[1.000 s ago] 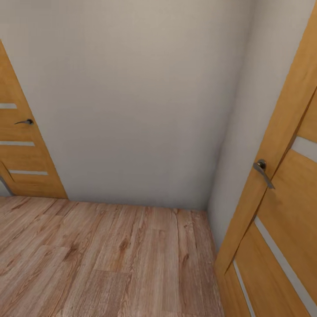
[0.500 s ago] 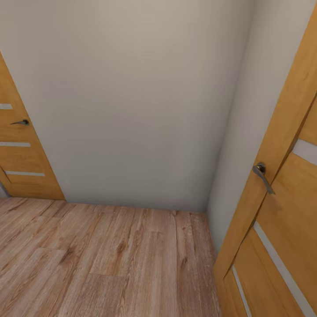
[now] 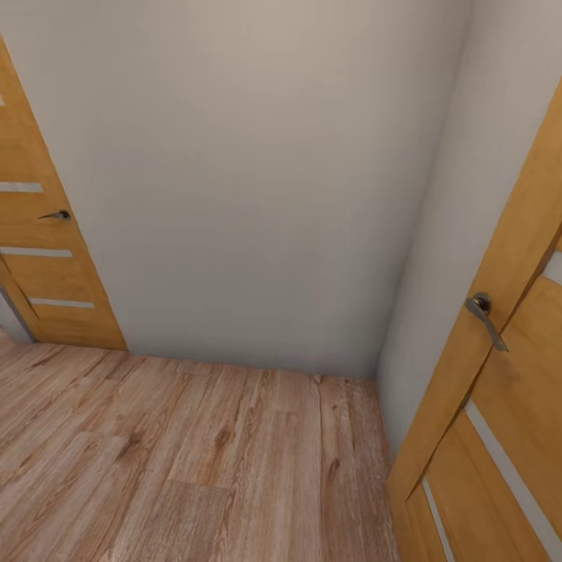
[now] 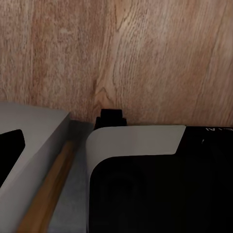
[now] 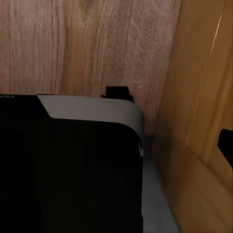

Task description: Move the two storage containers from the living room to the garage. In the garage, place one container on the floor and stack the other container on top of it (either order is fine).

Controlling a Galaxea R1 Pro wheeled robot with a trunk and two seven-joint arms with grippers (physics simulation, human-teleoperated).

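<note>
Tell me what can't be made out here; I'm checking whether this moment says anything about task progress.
- Fingers: in both wrist views one is lost against the robot's own black body; the other stands wide at the outer edge.
- Right door: cut off by the head view's edge.
- Left door: cut off at the edge.
- What lies behind either door: hidden by the doors.

Beige wall, wood plank floor, two orange doors.

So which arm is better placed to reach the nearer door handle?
Right, probably. The nearer lever handle is on the door at the robot's right, and the right wrist view shows its wood close beside the robot. The other door stands farther, at the left.
</note>
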